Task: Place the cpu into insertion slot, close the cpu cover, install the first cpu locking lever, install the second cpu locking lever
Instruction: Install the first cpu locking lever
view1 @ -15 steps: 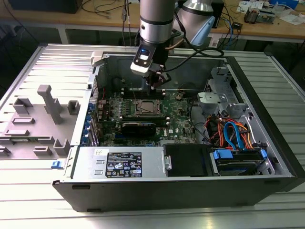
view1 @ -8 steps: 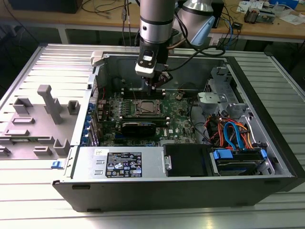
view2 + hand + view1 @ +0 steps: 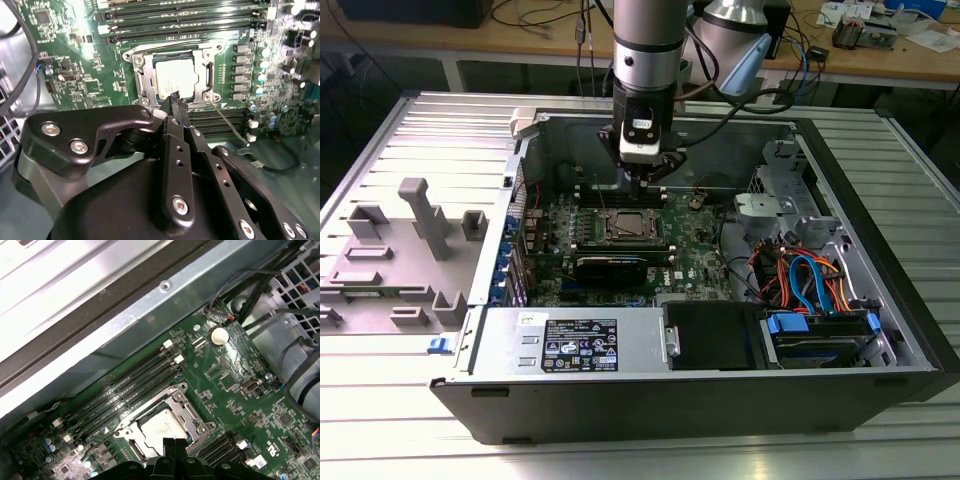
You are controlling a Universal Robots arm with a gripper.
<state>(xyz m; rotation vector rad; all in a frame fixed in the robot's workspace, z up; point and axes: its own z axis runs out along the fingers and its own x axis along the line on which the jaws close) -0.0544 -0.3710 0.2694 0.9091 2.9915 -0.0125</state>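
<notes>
On the motherboard [image 3: 75,85], the cpu [image 3: 175,77] lies seemingly beneath the pincer [image 3: 176,100].

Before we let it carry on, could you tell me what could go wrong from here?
The shut fingers hover at the edge of the cpu cover, beside the cpu; a slightly off descent could scrape the cpu. One thin locking lever sticks out over the memory slots, seemingly unlatched, and could slip from the fingers.

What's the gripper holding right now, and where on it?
Nothing that shows. The gripper is shut with its tips together by the edge of the cpu cover, which lies closed over the cpu in the second wrist view.
</notes>
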